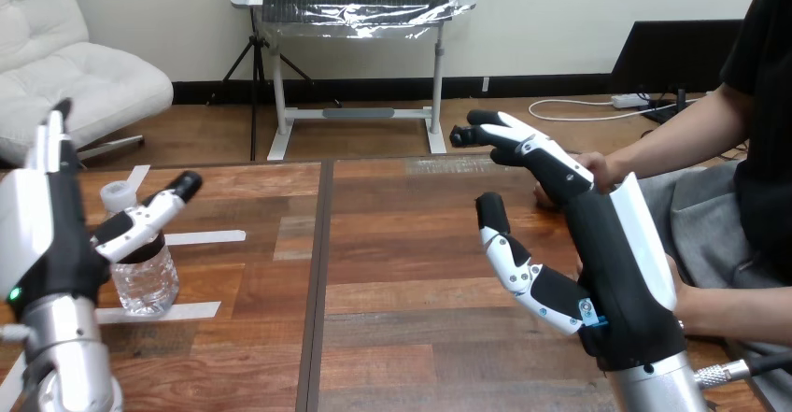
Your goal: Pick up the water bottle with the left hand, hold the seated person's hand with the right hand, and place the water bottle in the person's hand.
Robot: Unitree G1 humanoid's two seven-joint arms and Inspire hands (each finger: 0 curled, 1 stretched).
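Note:
A clear water bottle [142,272] with a white cap stands upright on the table's left part. My left hand [51,234] is beside it on its left, fingers pointing away and thumb stretched over the bottle's top; it is open and does not grip the bottle. My right hand [598,244] is raised over the table's right side, open, fingers pointing away and thumb spread. The person's hand [598,171] lies behind my right hand's fingers at the table's right edge, mostly hidden; I cannot tell whether they touch.
White tape strips [201,237] mark the table [411,272] around the bottle. A dark seam runs down the table's middle. The person sits at the right side, with a forearm [682,141] reaching in toward the table's edge.

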